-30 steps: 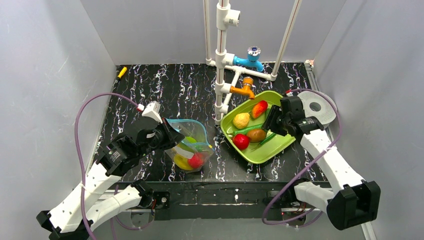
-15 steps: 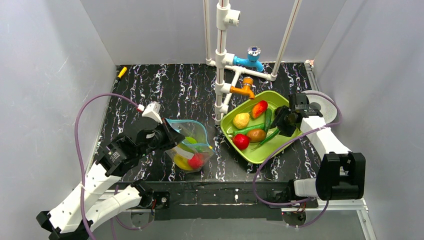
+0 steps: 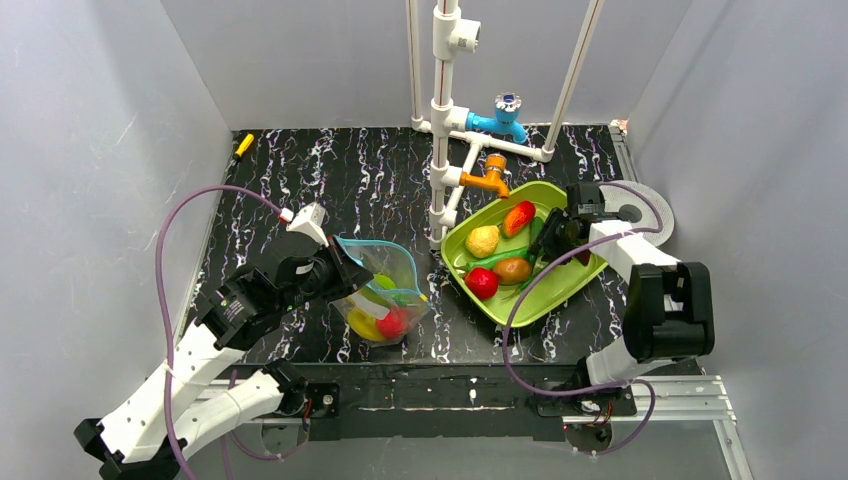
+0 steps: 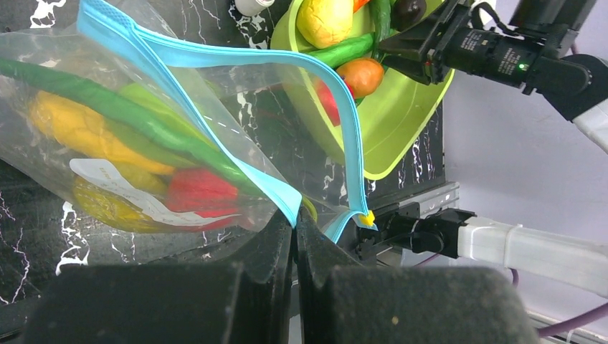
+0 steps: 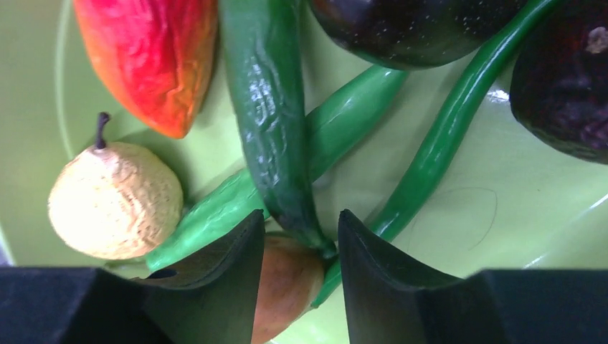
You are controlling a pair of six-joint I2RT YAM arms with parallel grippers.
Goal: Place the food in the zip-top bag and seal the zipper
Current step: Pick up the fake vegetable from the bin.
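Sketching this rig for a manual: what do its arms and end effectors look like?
Both the left arm and right arm have white link shells and blocky black joint housings, each trailed by a looping purple cable. The left end effector and right end effector have matte black, wedge-shaped fingers. A small green light glows on the right wrist.

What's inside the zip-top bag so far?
Through the clear zip-top bag show a long green pod, a yellow piece and a red piece. The white label covers part of the lowest pieces.
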